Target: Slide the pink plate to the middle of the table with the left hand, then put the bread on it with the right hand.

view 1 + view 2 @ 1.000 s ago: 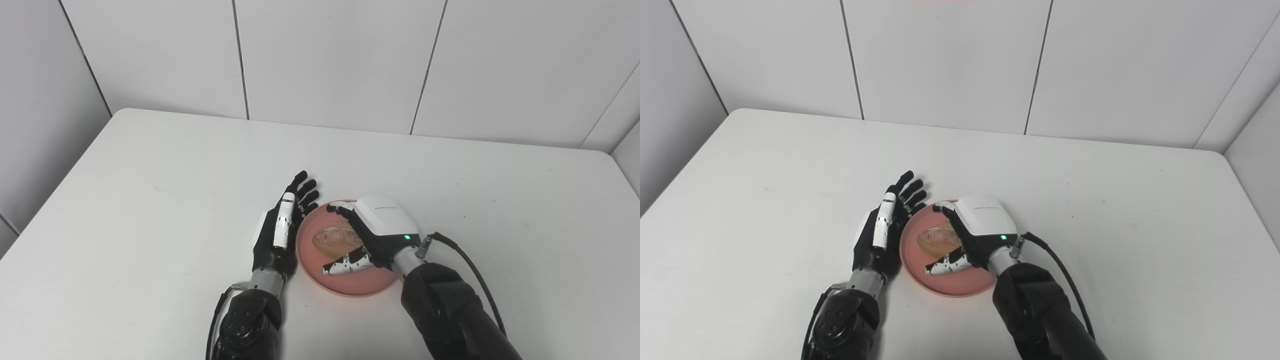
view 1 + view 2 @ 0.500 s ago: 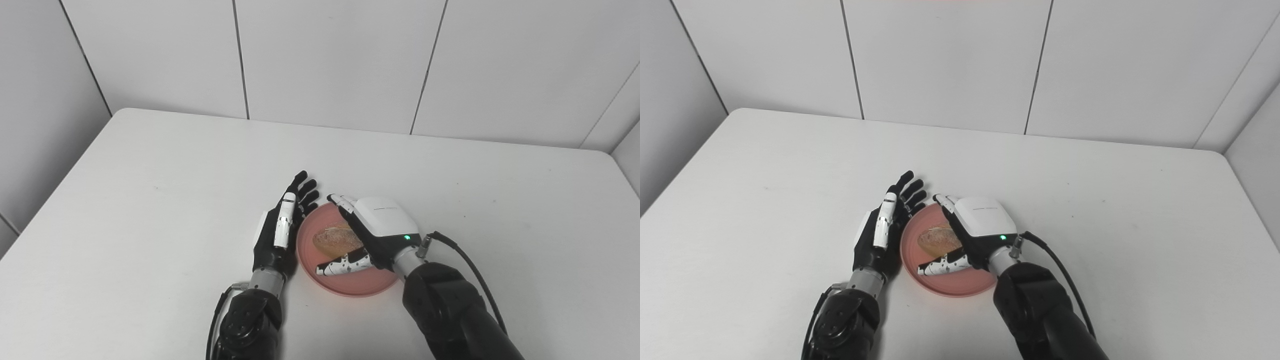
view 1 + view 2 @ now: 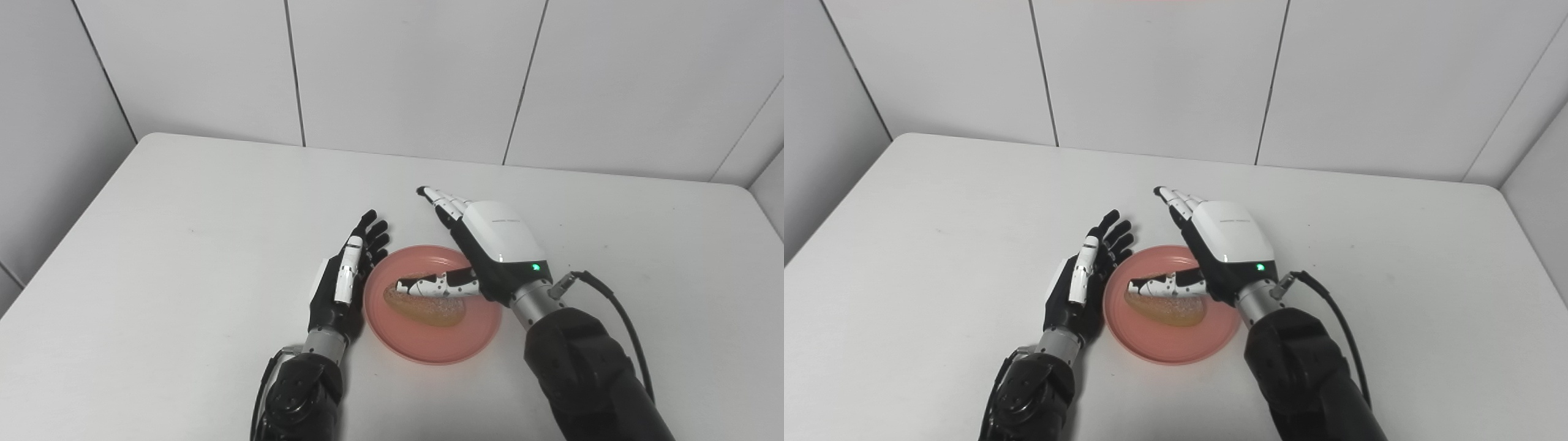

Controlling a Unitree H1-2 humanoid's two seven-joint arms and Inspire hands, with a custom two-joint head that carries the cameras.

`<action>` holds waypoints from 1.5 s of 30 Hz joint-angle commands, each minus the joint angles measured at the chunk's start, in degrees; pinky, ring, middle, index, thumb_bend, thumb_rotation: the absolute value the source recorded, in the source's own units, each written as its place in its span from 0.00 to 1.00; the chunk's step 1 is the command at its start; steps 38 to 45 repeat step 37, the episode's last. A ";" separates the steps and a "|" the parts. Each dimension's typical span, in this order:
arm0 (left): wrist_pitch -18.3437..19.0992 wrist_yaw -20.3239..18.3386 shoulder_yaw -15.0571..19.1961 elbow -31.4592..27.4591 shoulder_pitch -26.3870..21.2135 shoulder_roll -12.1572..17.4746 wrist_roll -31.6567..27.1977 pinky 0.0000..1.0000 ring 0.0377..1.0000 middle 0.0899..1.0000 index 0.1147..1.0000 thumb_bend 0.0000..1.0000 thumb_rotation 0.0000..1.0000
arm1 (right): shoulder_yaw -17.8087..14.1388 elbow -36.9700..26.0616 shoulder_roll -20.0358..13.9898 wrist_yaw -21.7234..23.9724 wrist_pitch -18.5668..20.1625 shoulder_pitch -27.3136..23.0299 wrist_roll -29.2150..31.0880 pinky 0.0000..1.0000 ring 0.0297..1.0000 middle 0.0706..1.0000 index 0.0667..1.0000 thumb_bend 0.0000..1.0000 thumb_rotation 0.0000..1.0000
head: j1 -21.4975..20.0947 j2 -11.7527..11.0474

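You have one pink plate (image 3: 432,343) on the white tabletop (image 3: 184,245), sitting roughly midway between the left and right edges and toward the near edge. One piece of bread (image 3: 429,306) lies on that plate, a little left of the plate's centre, and nothing is gripping it. Two hands are in view. Your left hand (image 3: 343,285) rests just beside the plate's left rim, so close that you cannot tell whether it touches; it stands on edge with the palm turned toward the plate, its fingers (image 3: 370,236) stretched out and a little spread, pointing toward the far edge, and it holds nothing. Your right hand (image 3: 484,251) hangs above the right and far part of the plate, spread wide and empty: its fingers (image 3: 442,199) reach out past the plate's far rim toward the far edge of the tabletop, while its thumb (image 3: 435,285) points left across the top of the bread; whether the thumb touches the bread you cannot tell. A black cable (image 3: 612,306) loops out from the right wrist over the tabletop.
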 commanded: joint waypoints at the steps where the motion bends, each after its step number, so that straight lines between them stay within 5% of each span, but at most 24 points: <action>1: -0.76 -0.03 0.14 0.01 0.44 -0.75 -0.68 0.90 0.91 0.90 0.87 0.40 1.00 | -2.23 -1.43 0.15 -3.94 -3.45 0.35 3.06 0.92 0.91 0.93 0.94 0.91 0.75 | 0.02 -0.04; 6: -1.24 0.45 -0.33 -0.12 0.72 -0.28 1.13 0.89 0.89 0.89 0.87 0.42 1.00 | -6.70 -1.79 2.49 -7.66 -4.63 4.28 11.73 0.82 0.91 0.95 0.96 0.87 0.84 | -0.53 -0.59; 11: -1.77 0.08 -0.48 -0.38 0.98 0.18 1.19 0.90 0.89 0.90 0.87 0.42 1.00 | -8.90 -2.26 3.39 -9.06 -4.02 7.59 16.45 0.84 0.93 0.97 0.98 0.81 0.99 | -0.76 -0.80; 23: -2.23 -0.10 -0.43 -1.53 2.61 0.96 1.37 0.92 0.91 0.91 0.88 0.43 1.00 | -13.72 -0.21 7.32 -15.34 -6.30 14.67 27.04 0.90 0.94 0.95 0.95 0.60 1.00 | -1.47 -1.23; 33: -3.51 -1.19 -0.02 -1.78 3.77 2.23 0.86 0.95 0.94 0.95 0.92 0.41 1.00 | -15.74 2.78 10.06 -15.75 -7.34 16.67 37.84 0.94 0.96 0.97 0.96 0.37 1.00 | -1.99 -1.64; 45: -3.89 -1.32 0.03 -1.41 3.83 2.64 1.21 0.95 0.94 0.94 0.92 0.41 1.00 | -15.44 4.36 9.92 -16.03 -8.58 16.63 38.43 0.93 0.95 0.96 0.95 0.35 1.00 | -2.38 -1.83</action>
